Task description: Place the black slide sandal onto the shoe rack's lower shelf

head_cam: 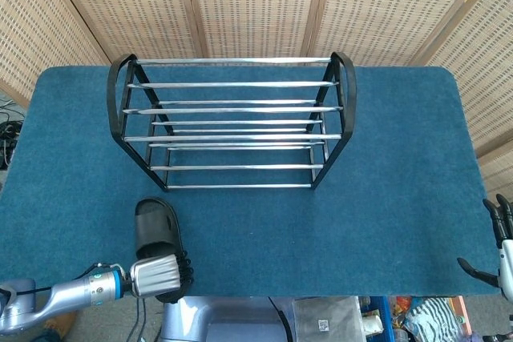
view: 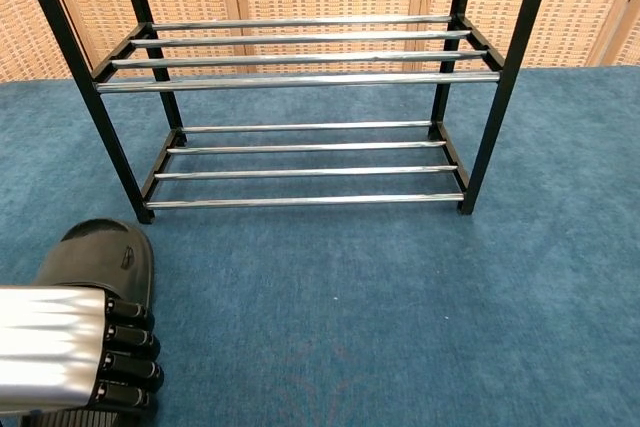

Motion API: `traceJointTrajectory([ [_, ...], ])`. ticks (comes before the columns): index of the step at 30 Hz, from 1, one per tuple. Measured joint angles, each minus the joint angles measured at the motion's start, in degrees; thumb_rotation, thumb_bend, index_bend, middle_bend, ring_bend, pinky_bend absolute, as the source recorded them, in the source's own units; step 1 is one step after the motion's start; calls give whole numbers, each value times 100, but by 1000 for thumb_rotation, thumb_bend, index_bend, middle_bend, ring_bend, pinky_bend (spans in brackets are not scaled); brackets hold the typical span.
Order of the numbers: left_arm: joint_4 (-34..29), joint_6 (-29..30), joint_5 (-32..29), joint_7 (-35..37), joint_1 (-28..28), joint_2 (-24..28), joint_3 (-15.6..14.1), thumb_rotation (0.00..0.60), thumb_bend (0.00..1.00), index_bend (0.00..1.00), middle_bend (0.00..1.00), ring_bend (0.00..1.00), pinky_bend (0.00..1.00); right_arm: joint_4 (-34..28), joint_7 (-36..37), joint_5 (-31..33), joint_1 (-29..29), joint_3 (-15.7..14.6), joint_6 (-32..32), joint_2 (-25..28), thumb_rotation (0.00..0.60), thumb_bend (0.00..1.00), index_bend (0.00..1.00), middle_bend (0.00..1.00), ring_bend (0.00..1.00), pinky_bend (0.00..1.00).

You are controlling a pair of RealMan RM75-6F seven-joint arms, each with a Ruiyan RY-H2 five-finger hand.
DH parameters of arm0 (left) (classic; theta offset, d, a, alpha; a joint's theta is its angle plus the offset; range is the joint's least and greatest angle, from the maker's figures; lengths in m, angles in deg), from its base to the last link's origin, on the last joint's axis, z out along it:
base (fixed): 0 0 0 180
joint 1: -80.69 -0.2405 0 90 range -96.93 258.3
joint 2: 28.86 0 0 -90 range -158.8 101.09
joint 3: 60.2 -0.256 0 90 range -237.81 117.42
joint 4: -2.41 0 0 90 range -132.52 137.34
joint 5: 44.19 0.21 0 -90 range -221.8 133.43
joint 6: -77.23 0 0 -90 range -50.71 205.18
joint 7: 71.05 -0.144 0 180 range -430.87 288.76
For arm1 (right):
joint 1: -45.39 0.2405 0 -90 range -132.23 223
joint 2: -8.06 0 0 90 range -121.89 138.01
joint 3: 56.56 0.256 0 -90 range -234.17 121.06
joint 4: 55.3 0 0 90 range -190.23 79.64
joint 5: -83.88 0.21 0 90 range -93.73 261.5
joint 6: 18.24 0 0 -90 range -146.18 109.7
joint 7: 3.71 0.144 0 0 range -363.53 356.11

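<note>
The black slide sandal [head_cam: 155,227] lies on the blue carpet near the front left edge, toe toward the shoe rack [head_cam: 232,110]. My left hand [head_cam: 163,275] covers its heel end, fingers curled down around it. In the chest view the sandal [view: 102,257] shows just ahead of the left hand [view: 70,362], a little left of and before the rack's lower shelf [view: 305,173], which is bare. My right hand [head_cam: 499,239] hangs past the table's front right corner, fingers apart, holding nothing.
The rack's black side frame [view: 112,137] stands between the sandal and the lower shelf's left end. The upper shelf [view: 300,52] carries nothing. Blue carpet [head_cam: 385,198] covers the table; woven screens stand behind.
</note>
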Motion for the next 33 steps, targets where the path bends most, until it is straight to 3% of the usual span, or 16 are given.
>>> traceJointTrajectory([
  [11, -324, 227, 580, -971, 48, 339, -2, 600, 68, 619, 536, 470, 462, -19, 57, -7, -6, -10, 9, 33, 600, 0, 0, 0, 0, 0],
  [17, -136, 513, 884, -596, 262, 214, 20, 600, 67, 628, 541, 477, 462, -20, 85, -6, -5, -12, 16, 48, 600, 0, 0, 0, 0, 0],
  [26, 1422, 1395, 1297, 422, 708, -405, 192, 600, 66, 652, 562, 498, 462, -7, 65, 73, 25, 8, 91, 38, 600, 0, 0, 0, 0, 0],
  [33, 3079, 2021, 1358, 1314, 1033, -991, 349, 600, 68, 653, 562, 499, 462, 44, 38, 366, 89, 97, 253, 7, 600, 0, 0, 0, 0, 0],
])
